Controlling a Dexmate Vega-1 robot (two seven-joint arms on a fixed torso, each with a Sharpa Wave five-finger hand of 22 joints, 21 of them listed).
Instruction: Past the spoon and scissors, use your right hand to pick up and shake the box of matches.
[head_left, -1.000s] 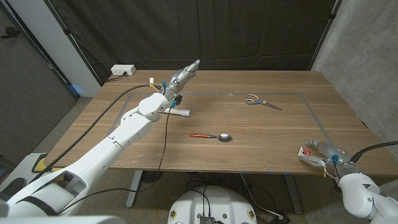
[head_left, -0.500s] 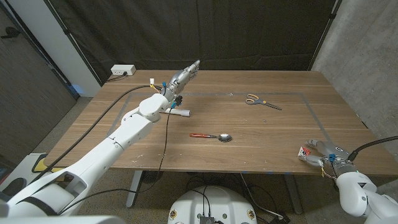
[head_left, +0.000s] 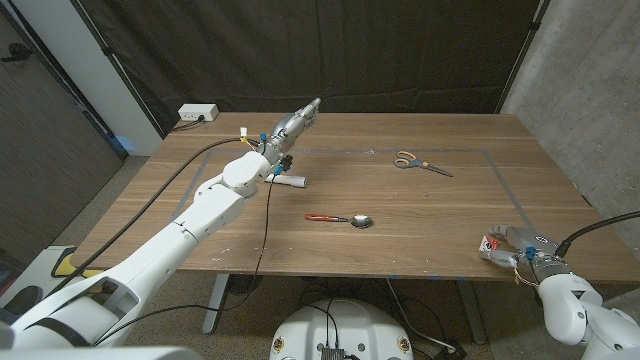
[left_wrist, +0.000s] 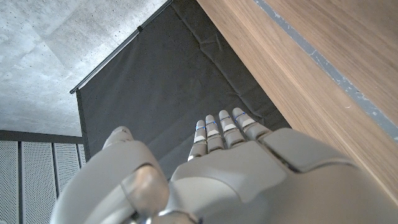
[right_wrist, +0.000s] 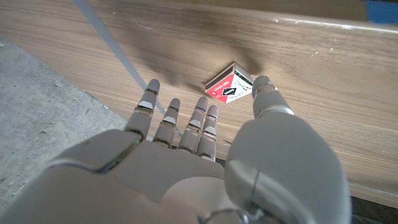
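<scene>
Matchbox (head_left: 488, 243) lies at the tabletop's (head_left: 430, 215) near right corner, close to the front edge. The right hand (head_left: 522, 248) sits just beside it with fingers (right_wrist: 200, 121) spread and nothing grasped; its thumb tip reaches the box's edge, contact unclear. The left hand (head_left: 292, 122) is raised over the far left edge, fingers straight together, holding nothing.

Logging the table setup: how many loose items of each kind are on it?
Spoon: 1
Scissors: 1
Box of matches, by the right robot hand: 1
White cylinder-shaped item, kind unclear: 1
Total: 4
</scene>
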